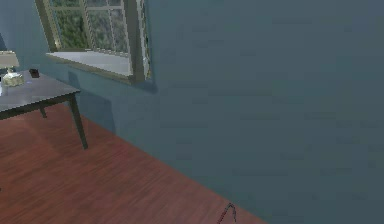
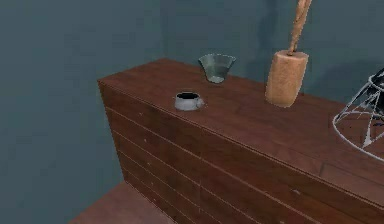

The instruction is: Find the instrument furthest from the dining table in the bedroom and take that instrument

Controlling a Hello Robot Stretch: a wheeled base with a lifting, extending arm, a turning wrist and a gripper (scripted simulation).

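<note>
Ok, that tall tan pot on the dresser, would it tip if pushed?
Likely tips fairly easily: the tan pot stands taller than wide, with a long stick rising from it. It looks rigid and rounded, so it might roll on the dresser.

Forward view faces a blue wall point(image 1: 260, 90) and distant table point(image 1: 40, 95); arm side view looks closely down on a dresser point(image 2: 200, 150).

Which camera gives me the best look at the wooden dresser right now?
The arm side view: the dresser runs across it, top and drawer fronts plain, with a pale grey cup, a glass bowl and a wooden vase on top. The forward view faces a blue wall, a window and a dark table instead.
</note>
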